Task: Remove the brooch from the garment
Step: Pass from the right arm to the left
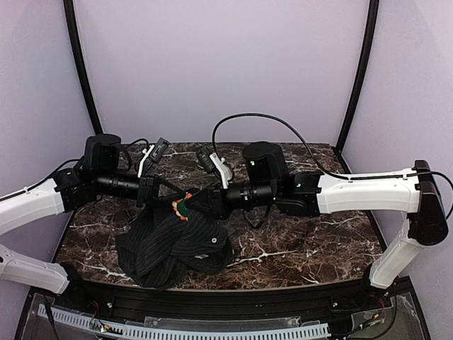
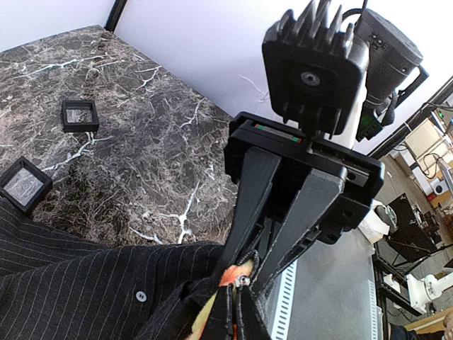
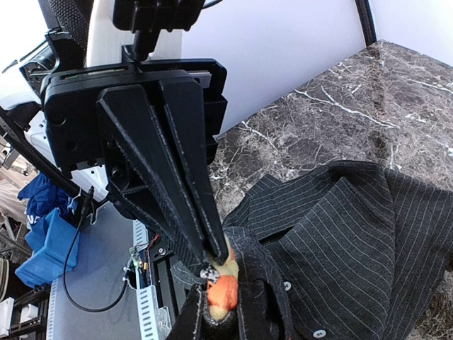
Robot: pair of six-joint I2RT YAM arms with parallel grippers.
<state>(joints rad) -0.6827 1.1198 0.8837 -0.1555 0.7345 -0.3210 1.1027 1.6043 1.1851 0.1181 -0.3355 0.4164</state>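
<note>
- left tool [image 3: 212, 263]: clenched, both fingers come to a tight point at the top edge of the brooch [image 1: 182, 207], a small metal bit sits right at the tips, so it is grasping the brooch
- right tool [image 2: 246, 276]: fingers drawn nearly together, pinching the bunched black cloth right at the brooch; reads as a grip on the garment [image 1: 177, 244], exact contact is hard to see
- the two tools meet tip to tip from opposite sides over the middle of the tabletop [image 1: 297, 234], with the brooch between them
- brooch: orange and cream petals show between the dark fingers in both wrist views; it sits at the garment's far edge and most of it is hidden by fingers and cloth
- garment: black with pale pinstripes, in a crumpled heap near the front-left of the tabletop, cloth pulled up toward the tools
- a small button [image 2: 141, 296] shows on the cloth just beside the brooch
- two small black square boxes [image 2: 79, 115] [image 2: 23, 184] lie on the dark marble tabletop past the garment, apart from each other; the nearer one is close to the cloth edge
</note>
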